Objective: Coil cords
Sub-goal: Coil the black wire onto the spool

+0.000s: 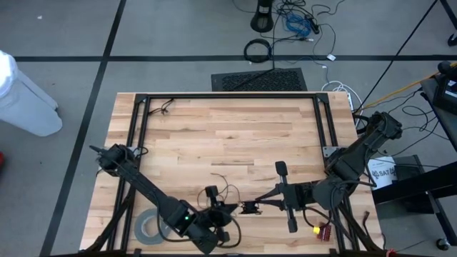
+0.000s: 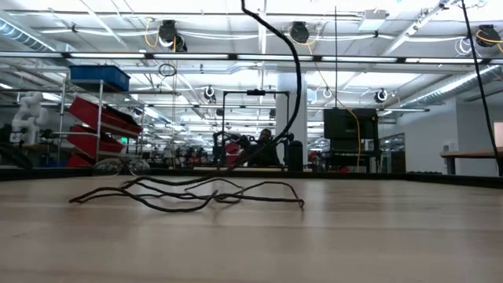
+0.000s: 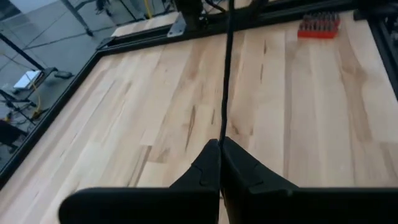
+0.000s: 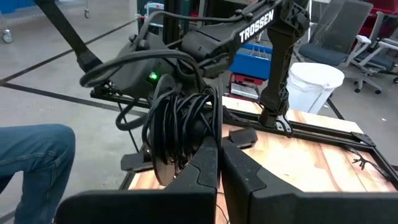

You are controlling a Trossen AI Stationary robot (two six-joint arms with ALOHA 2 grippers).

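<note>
Mid-coil: left end effector (image 3: 219,146) pinching the wire (image 3: 226,68), right end effector (image 4: 219,144) pressed together at the wound bundle (image 4: 177,127); next, wrap loose slack (image 2: 189,192) off the surface (image 1: 235,135).

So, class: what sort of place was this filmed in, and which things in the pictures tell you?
Probably a large robotics lab or workshop: long ceiling lights over an open hall, shelving with red bins, and another white robot standing far off behind the wooden table.

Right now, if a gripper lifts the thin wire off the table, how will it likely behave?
The thin wire lies in loose, wavy loops, so it is probably floppy and would sag. It looks light. The left gripper, shut on a strand, holds it slack.
</note>
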